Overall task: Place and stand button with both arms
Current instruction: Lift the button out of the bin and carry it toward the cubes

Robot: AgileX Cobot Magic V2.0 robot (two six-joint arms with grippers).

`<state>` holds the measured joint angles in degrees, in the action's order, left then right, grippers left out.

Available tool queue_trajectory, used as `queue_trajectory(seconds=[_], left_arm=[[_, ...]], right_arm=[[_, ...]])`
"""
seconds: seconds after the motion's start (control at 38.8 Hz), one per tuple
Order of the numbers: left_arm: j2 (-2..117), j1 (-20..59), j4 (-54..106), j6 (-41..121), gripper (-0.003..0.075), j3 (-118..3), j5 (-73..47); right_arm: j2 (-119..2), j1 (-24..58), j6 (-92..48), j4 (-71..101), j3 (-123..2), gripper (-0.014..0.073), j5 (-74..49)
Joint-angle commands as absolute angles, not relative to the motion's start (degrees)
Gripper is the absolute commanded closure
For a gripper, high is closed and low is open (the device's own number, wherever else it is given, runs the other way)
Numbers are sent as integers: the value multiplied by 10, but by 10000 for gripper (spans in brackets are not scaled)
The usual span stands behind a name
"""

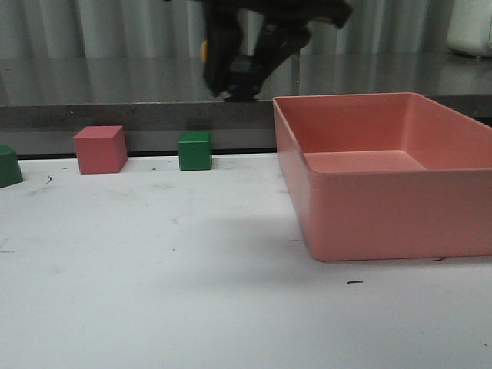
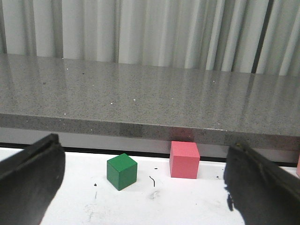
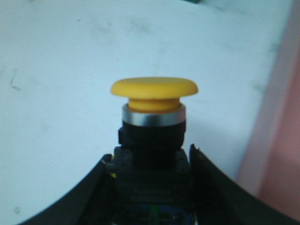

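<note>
Both jaws differ: right gripper (image 3: 152,187) clenched on the button (image 3: 153,119) above the table (image 1: 192,292); left gripper (image 2: 140,187) released, spread wide.

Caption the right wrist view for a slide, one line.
Right gripper clamps the black body of the yellow-capped button, held above the white table beside the pink bin.

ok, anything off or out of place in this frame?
Nothing stands out. The button sits straight in the right pincer, held by its black body, cap intact. The left pincer is open and holds nothing. The pink cube and green cube sit flat on the table, and the bin is undamaged.
</note>
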<state>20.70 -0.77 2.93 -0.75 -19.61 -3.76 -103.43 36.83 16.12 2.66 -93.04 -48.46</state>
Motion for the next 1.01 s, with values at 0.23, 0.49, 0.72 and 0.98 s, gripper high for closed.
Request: queue_trajectory(seconds=[0.23, 0.49, 0.72, 0.98], left_arm=[[214, -4, 29, -9, 60, -217, 11], [214, -4, 29, -9, 60, -217, 11], [214, -4, 29, -9, 60, -217, 11], [214, -4, 29, -9, 60, -217, 11]], right_arm=[[-1166, 431, 158, 85, -1107, 293, -507], [-1243, 431, 215, 97, -1150, 293, -514], [-1276, 431, 304, 52, -1150, 293, -507], [-1302, 431, 310, 52, -1150, 293, -495]])
